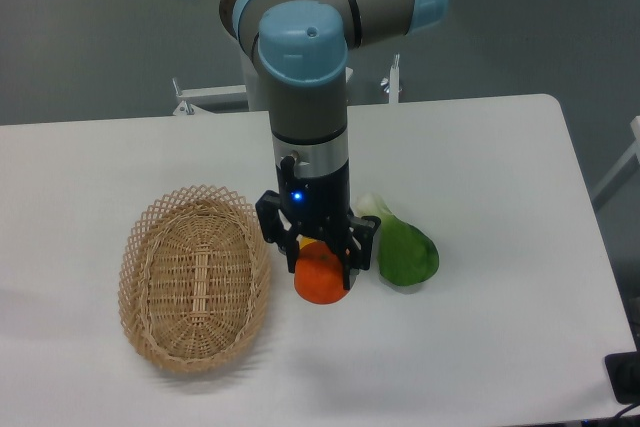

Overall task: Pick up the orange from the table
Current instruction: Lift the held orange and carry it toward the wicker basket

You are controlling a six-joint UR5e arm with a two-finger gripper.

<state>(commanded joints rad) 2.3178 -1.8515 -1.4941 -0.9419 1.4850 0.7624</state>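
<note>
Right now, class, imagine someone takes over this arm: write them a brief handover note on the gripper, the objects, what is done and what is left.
Gripper: closed around the orange, one finger on each side.
Orange: held between the wicker basket and the green vegetable, well clear of the white table.
Done: orange grasped and raised off the table.
Left: nothing more for the pick-up.

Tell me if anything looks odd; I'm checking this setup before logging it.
Nothing stands out. The hand is closed on the orange, with the basket and green vegetable sitting intact on the table.
</note>
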